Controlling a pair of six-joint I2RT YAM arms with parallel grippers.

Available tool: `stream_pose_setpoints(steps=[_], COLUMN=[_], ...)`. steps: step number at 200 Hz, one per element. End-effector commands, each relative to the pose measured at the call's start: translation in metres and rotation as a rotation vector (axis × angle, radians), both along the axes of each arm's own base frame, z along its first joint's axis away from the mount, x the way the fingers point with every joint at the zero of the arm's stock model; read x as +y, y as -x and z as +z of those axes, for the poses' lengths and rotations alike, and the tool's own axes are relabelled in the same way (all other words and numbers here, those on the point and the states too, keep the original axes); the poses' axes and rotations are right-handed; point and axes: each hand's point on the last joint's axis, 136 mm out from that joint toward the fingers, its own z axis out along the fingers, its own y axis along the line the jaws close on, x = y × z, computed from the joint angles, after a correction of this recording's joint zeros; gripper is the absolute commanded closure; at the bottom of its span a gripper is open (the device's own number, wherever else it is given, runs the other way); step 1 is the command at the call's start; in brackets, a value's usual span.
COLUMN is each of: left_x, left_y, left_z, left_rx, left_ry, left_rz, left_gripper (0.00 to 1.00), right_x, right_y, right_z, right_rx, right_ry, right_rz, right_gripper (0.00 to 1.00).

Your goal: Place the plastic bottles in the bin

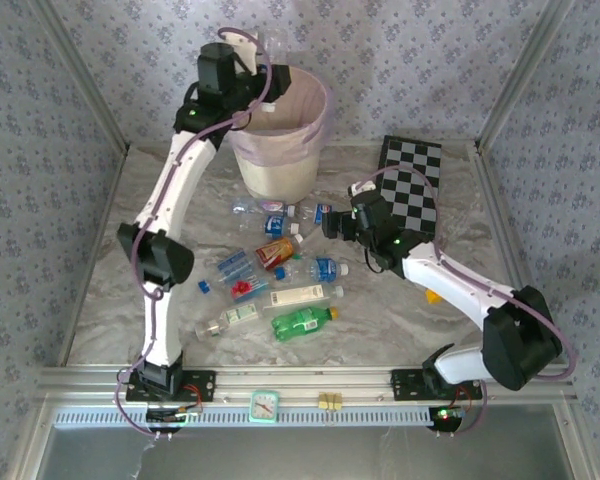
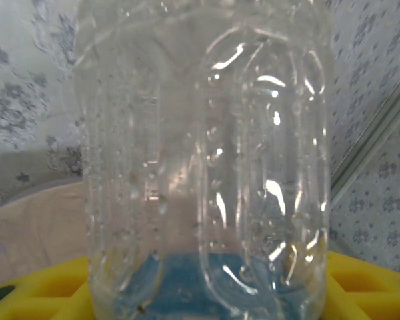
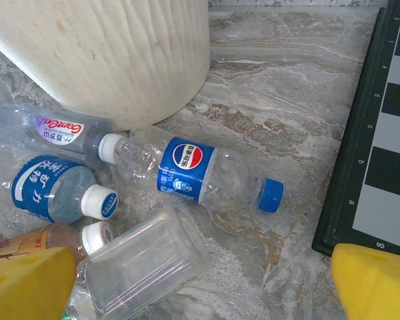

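The left hand (image 1: 242, 50) is raised at the far-left rim of the bin (image 1: 280, 140). Its yellow pads (image 2: 40, 293) pinch a clear ribbed bottle (image 2: 207, 167), whose long axis runs crosswise to the hand. I cannot tell whether the bottle hangs fully inside the rim or partly over it, and a release turns on exactly that. The bottle is thin, see-through plastic with moulded upright panels and beads of droplets; it looks light and easily dented. The bin is a round, cream-white, faintly ribbed tub lined with a translucent pink bag (image 1: 315, 120) folded over its rim. The right hand (image 3: 200, 287) hovers low on the bin's near-right side, pads spread wide and holding nothing. Ahead of it, close to the bin's foot, a Pepsi-labelled bottle (image 3: 193, 173) lies on its side. Its blue cap points away from the bin toward the checkerboard (image 3: 387, 133), and its long axis runs in line with the hand's gap, so gripping it across the body would, I judge, need a turn of the wrist. The other bottles (image 1: 280, 290) lie scattered on the marbled tabletop (image 1: 110, 290) on the bin's near side, nearer the right hand.
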Motion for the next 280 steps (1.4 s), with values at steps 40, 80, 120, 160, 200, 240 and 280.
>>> stream_pose_setpoints(steps=[40, 80, 120, 160, 200, 240, 280], left_x=[-0.001, 0.001, 0.001, -0.004, -0.004, 0.026, 0.073], left_y=[-0.013, -0.014, -0.006, 0.014, 0.046, 0.086, 0.120], left_z=[-0.046, -0.045, -0.030, -0.009, 0.016, 0.018, -0.008], left_rx=[0.093, 0.092, 0.069, 0.035, -0.045, -0.144, -0.182], left_ry=[-0.125, -0.128, -0.121, -0.123, -0.099, -0.013, 0.052], left_rz=[0.034, 0.052, 0.048, 0.027, 0.011, 0.090, 0.251], left_gripper=[0.38, 0.19, 0.12, 0.12, 0.12, 0.09, 0.00], right_x=[-0.016, -0.018, -0.017, -0.017, -0.010, 0.020, 0.045], right_y=[0.005, 0.004, 0.003, 0.002, -0.004, -0.009, -0.022], right_z=[0.005, 0.006, 0.005, 0.004, -0.004, -0.024, -0.037], right_rx=[-0.015, -0.019, -0.016, -0.009, 0.028, 0.114, 0.205], right_ry=[-0.002, -0.008, -0.016, -0.025, -0.026, 0.026, 0.114], right_rz=[-0.050, -0.059, -0.058, -0.061, -0.035, 0.147, 0.327], right_gripper=[0.00, 0.00, 0.00, 0.00, 0.00, 0.00, 0.00])
